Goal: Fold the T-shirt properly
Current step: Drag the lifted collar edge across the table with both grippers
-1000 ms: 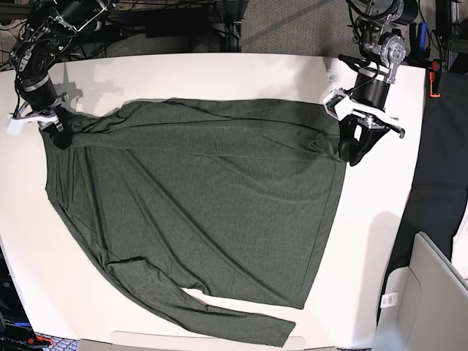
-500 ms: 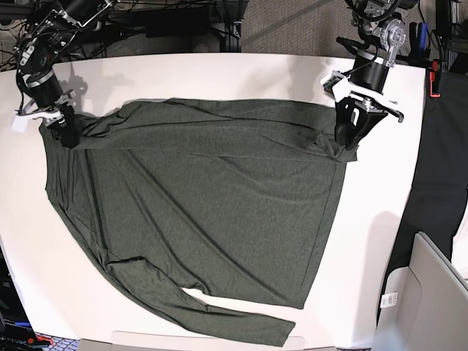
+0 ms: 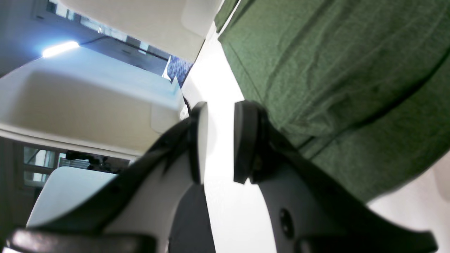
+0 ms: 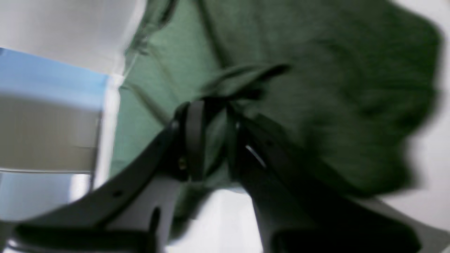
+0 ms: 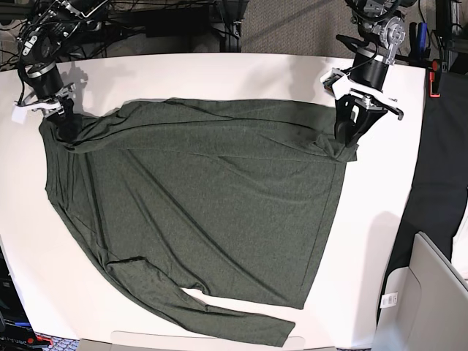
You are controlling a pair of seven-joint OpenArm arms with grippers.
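Observation:
The dark olive T-shirt (image 5: 197,205) lies spread flat on the white table (image 5: 219,73), one long sleeve trailing to the front edge. My left gripper (image 5: 345,139) stands at the shirt's far right corner. In the left wrist view that gripper (image 3: 219,109) is open a little, with only bare table in the gap and the T-shirt (image 3: 334,70) against the outside of one finger. My right gripper (image 5: 62,124) is at the far left corner. The right wrist view is blurred, and there the gripper (image 4: 211,105) is still open a little, with cloth of the T-shirt (image 4: 316,88) between its fingers.
A grey bin (image 5: 431,292) stands off the table's front right corner. A red-handled tool (image 5: 435,77) lies beyond the table's right edge. Cables and dark gear crowd the far side behind both arms.
The right gripper moved toward the far edge, dragging the shirt's left corner with it. The left gripper shifted back and inward onto the right corner, which now bunches slightly.

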